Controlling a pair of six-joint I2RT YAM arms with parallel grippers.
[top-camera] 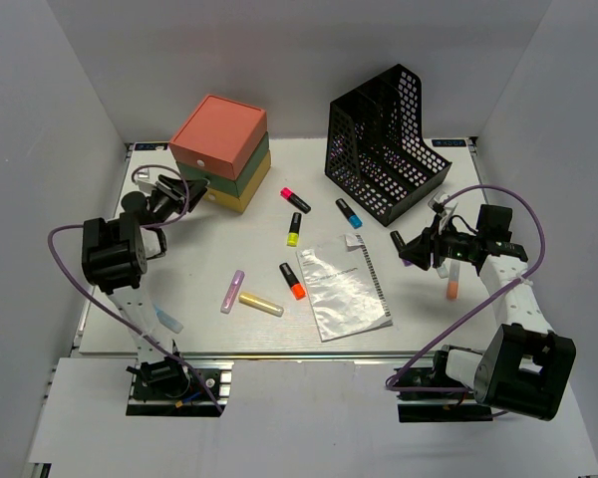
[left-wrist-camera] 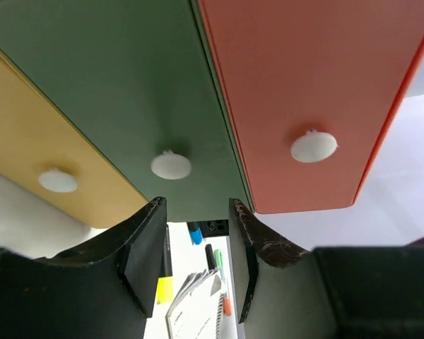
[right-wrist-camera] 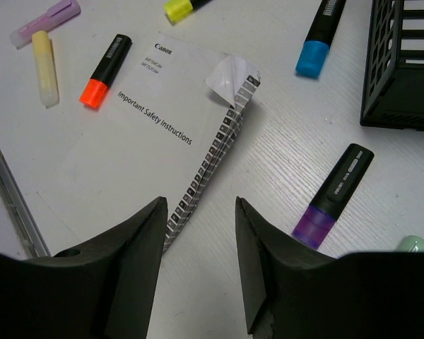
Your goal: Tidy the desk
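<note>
Left gripper: jaws partly apart with nothing between them, held close up to the front of the drawer box, probably so that a knob can pass into the gap.
Knobs: the green knob sits just above the left finger and the pink knob further right. The gap points between the two, so I cannot tell which is meant.
Right gripper: jaws parted about as far and empty. It hangs beside the booklet's patterned edge, pointing more sideways than down.
Booklet: lies flat with one corner curled up. Being thin, it likely has to be gripped at that edge or corner.
Purple marker: lies just beside the booklet, near the file holder. I judge it the easier catch for those jaws.
Desk: white top under both arms, with the rail along its near edge.
Loose markers: the orange marker, blue marker, pale yellow marker and lilac marker are scattered around the middle.
Stage: with so much lying loose, sorting looks barely begun. Opening a drawer would give the markers a home.
Risk: a pull on a knob could drag the whole box instead of sliding one drawer out.
</note>
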